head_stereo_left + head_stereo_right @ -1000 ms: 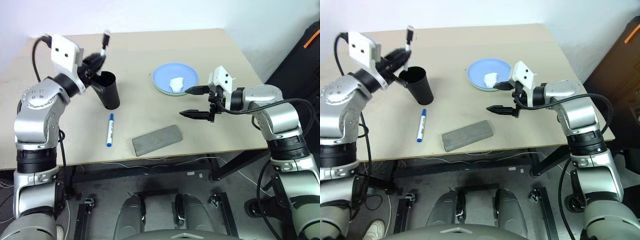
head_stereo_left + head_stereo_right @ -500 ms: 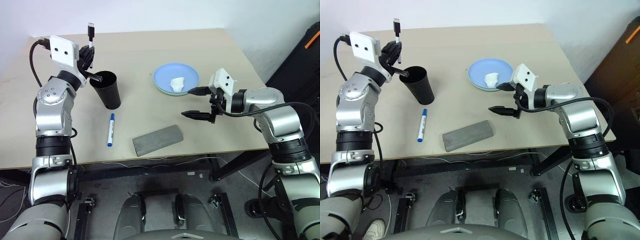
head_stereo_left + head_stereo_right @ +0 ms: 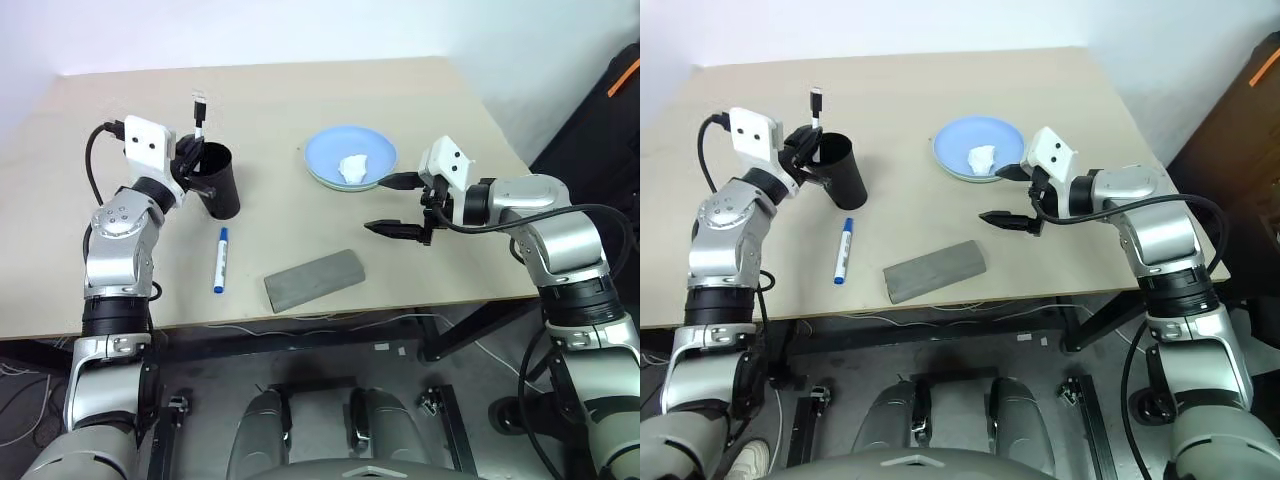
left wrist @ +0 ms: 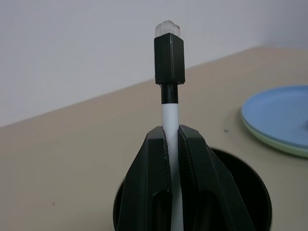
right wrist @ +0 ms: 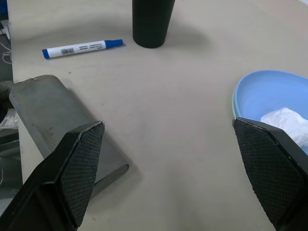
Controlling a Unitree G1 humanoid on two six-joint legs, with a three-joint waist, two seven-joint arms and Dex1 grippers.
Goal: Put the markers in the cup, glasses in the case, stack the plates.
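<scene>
Beige tabletop (image 3: 270,100), pale wall behind; contents and task status as follows.

Item 1, black-capped marker (image 4: 169,91): clamped upright between the fingers of the left tool (image 4: 172,144), cap end up, its lower end inside the mouth of the cup (image 3: 218,182). The fingers close on the white barrel in the left wrist view. Not yet released; judged to be at the point of being dropped in.

Item 2, blue-capped marker (image 3: 219,260): lying flat on the tabletop just in front of the cup, between the cup and the case, touched by nothing. Outstanding.

Item 3, cup: black tumbler, upright, toward the robot's left side of the tabletop.

Item 4, case (image 3: 314,280): grey, oblong, lid closed, near the front edge. Whether the glasses are inside cannot be told; they are to be seen nowhere on the tabletop. Status open.

Item 5, plates (image 3: 350,158): light blue plate sitting on a pale green one, whose rim shows beneath it in the right wrist view. Stacking appears done. Crumpled white tissue (image 3: 353,167) rests in the upper plate.

Item 6, right tool (image 3: 396,206): jaws spread wide, empty, hovering over the tabletop between the plates and the case, touching neither.

Judgement: plates done, one marker almost in, one marker left, glasses unconfirmed.
</scene>
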